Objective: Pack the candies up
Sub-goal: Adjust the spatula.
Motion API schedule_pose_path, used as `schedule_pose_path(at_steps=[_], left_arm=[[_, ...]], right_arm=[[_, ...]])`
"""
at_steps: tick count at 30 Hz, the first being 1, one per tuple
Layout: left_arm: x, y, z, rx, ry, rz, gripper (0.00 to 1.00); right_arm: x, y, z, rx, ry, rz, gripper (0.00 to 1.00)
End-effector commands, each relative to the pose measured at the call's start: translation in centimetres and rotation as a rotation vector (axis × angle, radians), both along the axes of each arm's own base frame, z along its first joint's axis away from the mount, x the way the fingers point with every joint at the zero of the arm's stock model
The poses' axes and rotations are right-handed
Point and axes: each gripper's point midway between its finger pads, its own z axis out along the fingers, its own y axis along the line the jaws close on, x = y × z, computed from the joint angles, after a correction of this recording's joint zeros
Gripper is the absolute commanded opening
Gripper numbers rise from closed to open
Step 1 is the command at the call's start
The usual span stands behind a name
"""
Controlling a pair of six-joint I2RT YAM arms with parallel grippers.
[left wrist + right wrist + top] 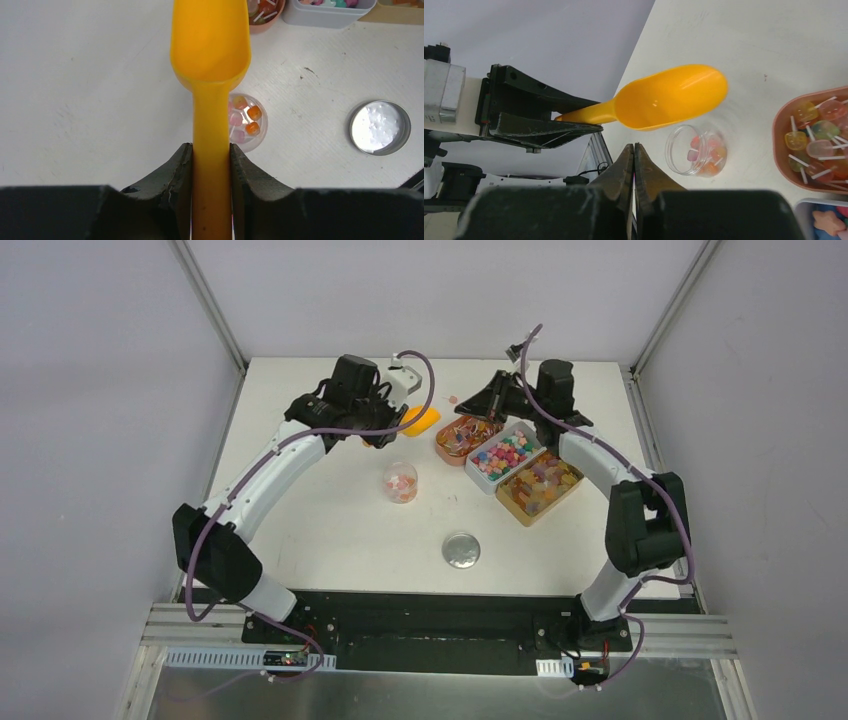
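My left gripper (211,152) is shut on the handle of the orange plastic scoop (210,45). It holds the scoop above the table, just beyond a small clear jar (246,122) with a few pink and orange candies. No candy shows in the scoop. In the top view the left gripper (385,432), scoop (421,420) and jar (400,482) sit mid-table. My right gripper (634,147) is shut and empty, hovering by the brown tray (444,447) of lollipop candies (816,145). A white tray holds pastel candies (508,453). An amber tray holds gummy chunks (540,485).
A round silver lid (461,550) lies on the table in front of the jar, and it also shows in the left wrist view (380,127). The three trays stand in a diagonal row at right centre. Grey walls enclose the white table (330,530).
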Motion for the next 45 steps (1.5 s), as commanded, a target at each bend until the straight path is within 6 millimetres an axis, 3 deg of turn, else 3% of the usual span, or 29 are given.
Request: schedule_pose_path(at_steps=[1,6,13,15,18,27,31,33,36,45], left_arm=[[2.4,-3.1,2.8,-0.095,-0.13,-0.103,0.0],[3.1,-4.3,2.8,-0.145,-0.16,-0.124,0.0],[2.7,-6.1,5.5,-0.267,-0.276,-0.218,0.0],[2.7,-6.5,5.6,-0.286,-0.287,-0.236,0.0],[3.2,-6.6,5.1,-0.274,-0.286,-0.23,0.0],[3.6,-5.5,2.4,-0.193,-0.27,-0.198,0.0],[3.2,-6.0,2.3,-0.212,-0.259,-0.233,0.0],[2.8,-6.5,2.7,-0.238,-0.252,-0.262,0.0],[2.6,-7.1,3.3,-0.27,-0.244,-0.282,0.0],[3.8,-8.7,5.6,-0.36,-0.279,-0.28,0.0]], right_arm=[[-0.6,2.7,2.7,0.061,-0.084,0.087,0.01],[-1.2,4.5,0.7,0.048,-0.051,0.152,0.0],[-0.1,4.2,-3.9,-0.062,-0.03,0.139,0.0],[0.1,4.1,-4.0,-0.068,-0.032,0.139,0.0],[0.0,3.9,-3.2,-0.063,-0.048,0.137,0.0],[0.2,1.7,2.0,0.011,-0.091,0.071,0.0],[0.8,1.2,3.7,0.064,-0.13,0.057,0.0],[1.4,1.3,3.7,0.069,-0.122,0.05,0.0],[2.2,1.5,2.7,0.079,-0.09,0.041,0.0],[2.6,0.9,-4.1,-0.014,0.008,-0.009,0.0]])
